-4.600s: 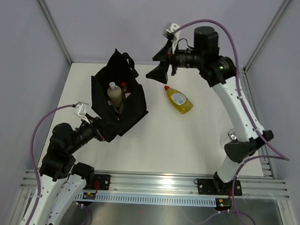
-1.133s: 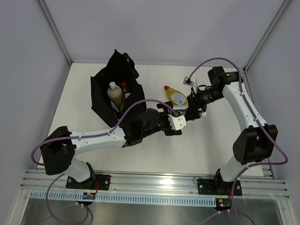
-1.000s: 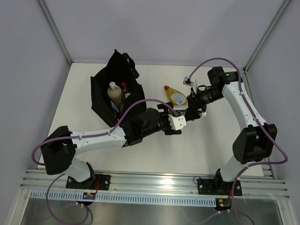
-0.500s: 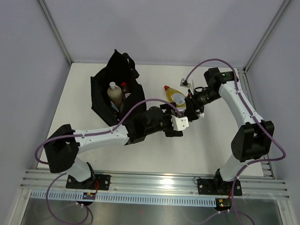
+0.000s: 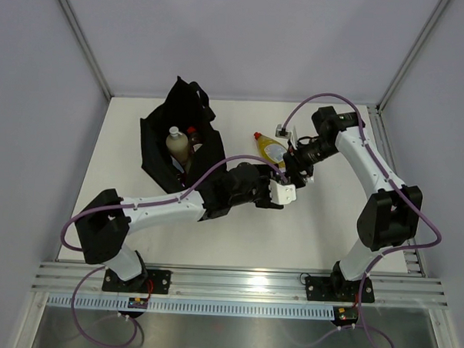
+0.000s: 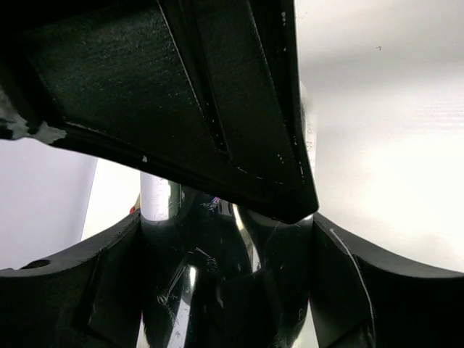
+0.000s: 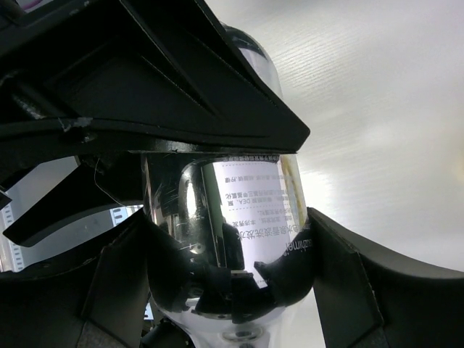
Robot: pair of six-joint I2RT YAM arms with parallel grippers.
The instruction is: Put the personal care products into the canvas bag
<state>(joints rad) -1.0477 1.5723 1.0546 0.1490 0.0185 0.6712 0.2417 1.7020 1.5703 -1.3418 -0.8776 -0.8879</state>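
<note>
A clear bottle [image 7: 254, 217] sits between the fingers of both grippers; in the left wrist view it [image 6: 210, 246] looks dark and mirror-like. In the top view my left gripper [image 5: 281, 176] and my right gripper [image 5: 296, 169] meet over the table's middle, and they hide the clear bottle. A yellow bottle with a red cap [image 5: 270, 148] lies just beyond them. The black canvas bag [image 5: 157, 171] stands open at the left. It holds a cream bottle with a white cap [image 5: 176, 145] and a dark bottle with a red top [image 5: 191, 132].
The left arm stretches low across the table from the bag's front corner to the middle. The right arm's purple cable loops above the yellow bottle. Metal frame posts stand at the back corners, and a rail runs along the near edge.
The left arm has swung from beside the bag to the middle, and the right arm has come down to meet it. Over the last second the left gripper shifted slightly right and the right gripper slightly left.
</note>
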